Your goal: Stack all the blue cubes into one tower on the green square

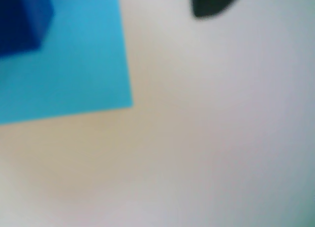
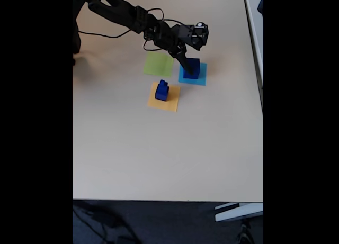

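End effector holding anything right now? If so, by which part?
Cannot be told. In the fixed view the end effector is down at the large blue cube on the cyan square, overlapping its left side, but too small to confirm a closed hold.

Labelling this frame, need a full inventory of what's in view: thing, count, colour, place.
large blue cube: 1, dark blue, on the cyan square, by the end effector; wrist view shows it there too
small blue cubes: a short stack, dark blue, on the orange square; exact count too small to tell
cyan square: 1, cyan paper, right of the green square in the fixed view
green square: 1, lime green paper, bare
orange square: 1, orange-yellow paper, nearest the camera of the three
table: 1, beige
cable: black, along the arm
arm: 1, black, reaching from top left
end effector: 1, black, at the large cube; open or shut unclear
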